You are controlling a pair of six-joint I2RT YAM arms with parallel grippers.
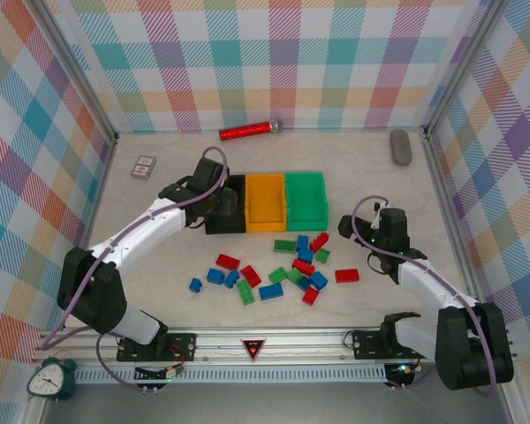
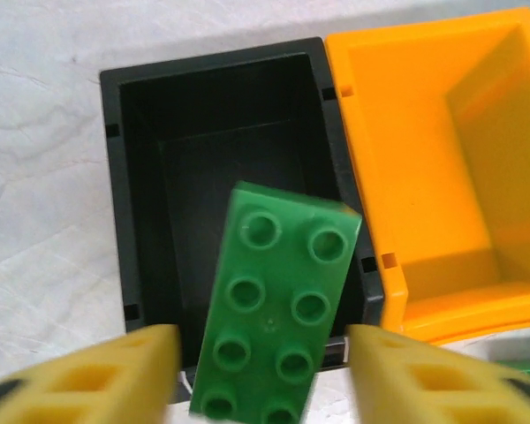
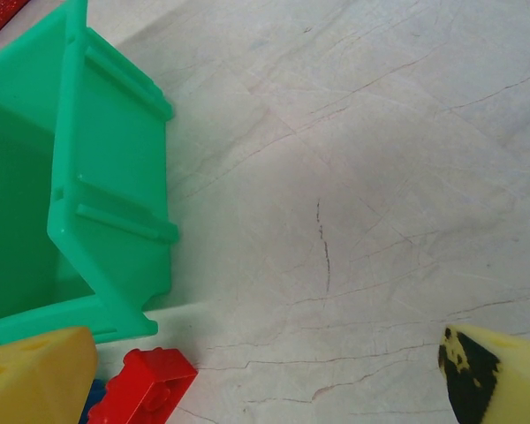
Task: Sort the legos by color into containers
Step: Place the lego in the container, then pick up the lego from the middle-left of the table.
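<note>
The green lego (image 2: 278,309) was being released from the opening fingers of the left gripper (image 2: 261,353), over the black bin (image 2: 131,177), mid-tabletop. It was dropping into the bin. The right gripper (image 3: 265,371) was spread wide, empty.

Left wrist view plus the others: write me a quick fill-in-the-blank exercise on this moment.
The bin under the green brick is ___.
The orange bin sits between the black one and the ___ one.
The right hand is ___, nothing between its fingers.
Missing: black; green; open.
</note>
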